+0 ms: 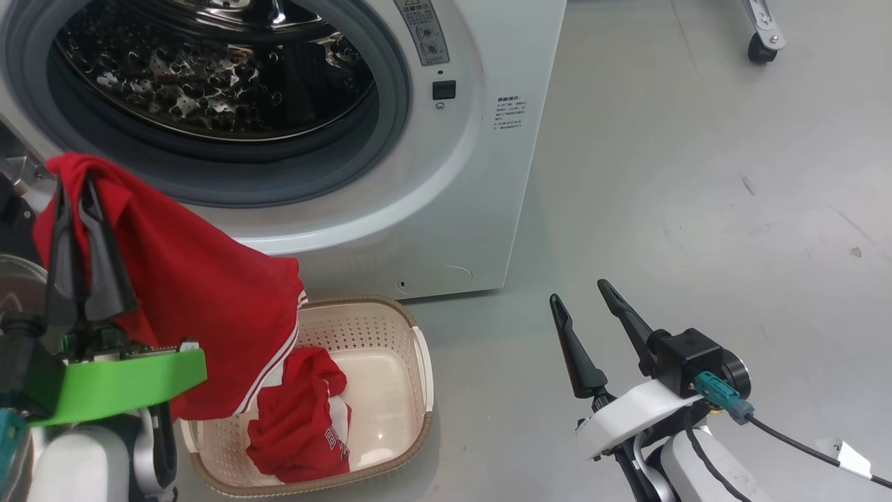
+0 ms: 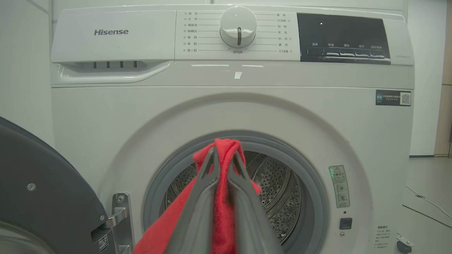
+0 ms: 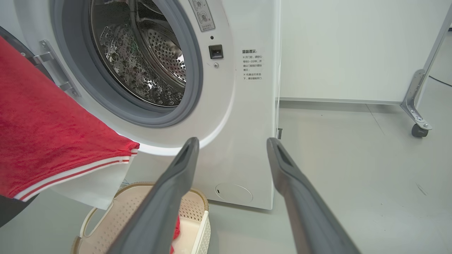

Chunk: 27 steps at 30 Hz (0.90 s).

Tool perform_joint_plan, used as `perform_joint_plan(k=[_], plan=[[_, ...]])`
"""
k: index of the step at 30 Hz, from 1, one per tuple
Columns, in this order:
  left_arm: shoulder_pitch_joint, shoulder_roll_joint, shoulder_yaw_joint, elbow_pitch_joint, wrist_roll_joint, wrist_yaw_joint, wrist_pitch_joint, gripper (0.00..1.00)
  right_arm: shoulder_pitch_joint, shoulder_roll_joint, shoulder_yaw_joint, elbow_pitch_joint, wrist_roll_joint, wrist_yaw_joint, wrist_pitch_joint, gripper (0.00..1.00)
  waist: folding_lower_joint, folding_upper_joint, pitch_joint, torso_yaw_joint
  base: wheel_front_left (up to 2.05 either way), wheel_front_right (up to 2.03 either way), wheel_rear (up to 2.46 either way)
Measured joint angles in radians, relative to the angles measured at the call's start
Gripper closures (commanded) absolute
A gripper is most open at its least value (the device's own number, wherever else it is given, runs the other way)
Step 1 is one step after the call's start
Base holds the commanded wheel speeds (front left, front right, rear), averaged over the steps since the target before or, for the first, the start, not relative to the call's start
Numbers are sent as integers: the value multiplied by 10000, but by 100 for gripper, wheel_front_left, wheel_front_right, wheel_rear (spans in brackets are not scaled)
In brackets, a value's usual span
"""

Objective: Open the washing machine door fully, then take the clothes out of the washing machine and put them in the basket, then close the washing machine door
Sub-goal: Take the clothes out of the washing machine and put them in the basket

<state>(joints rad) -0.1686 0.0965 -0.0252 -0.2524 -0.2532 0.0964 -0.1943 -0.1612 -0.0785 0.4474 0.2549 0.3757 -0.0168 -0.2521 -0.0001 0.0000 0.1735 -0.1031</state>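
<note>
The white washing machine (image 1: 446, 209) stands with its steel drum (image 1: 209, 77) exposed, and no cloth shows inside. Its door (image 2: 42, 190) is swung open to the left. My left gripper (image 1: 77, 187) is shut on a red garment with white trim (image 1: 202, 300), held up in front of the drum's lower left; the cloth hangs down over the cream basket (image 1: 421, 362). Another red garment with white lettering (image 1: 300, 418) lies inside the basket. In the left wrist view the fingers (image 2: 212, 176) pinch red fabric (image 2: 222, 197). My right gripper (image 1: 582, 293) stands open and empty over the floor, right of the basket.
The basket sits on the grey floor right below the machine's front. A wheeled metal frame leg (image 1: 761, 42) stands at the far right. A cable (image 1: 801, 446) trails from my right wrist. Open floor (image 1: 697, 209) lies to the right of the machine.
</note>
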Motion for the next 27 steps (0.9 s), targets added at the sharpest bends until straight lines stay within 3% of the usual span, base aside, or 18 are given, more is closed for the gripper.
perform_joint_plan(k=[11,27], plan=[[1286,-251,-140,472,-222,61,556,100,3,19,119,-265,-44,65,0,0,0,0,502,-129,0,0,0],[1065,-276,-399,2696,-662,75,1432,100,-548,109,316,-782,-134,69,0,0,0,0,2338,-508,0,0,0]])
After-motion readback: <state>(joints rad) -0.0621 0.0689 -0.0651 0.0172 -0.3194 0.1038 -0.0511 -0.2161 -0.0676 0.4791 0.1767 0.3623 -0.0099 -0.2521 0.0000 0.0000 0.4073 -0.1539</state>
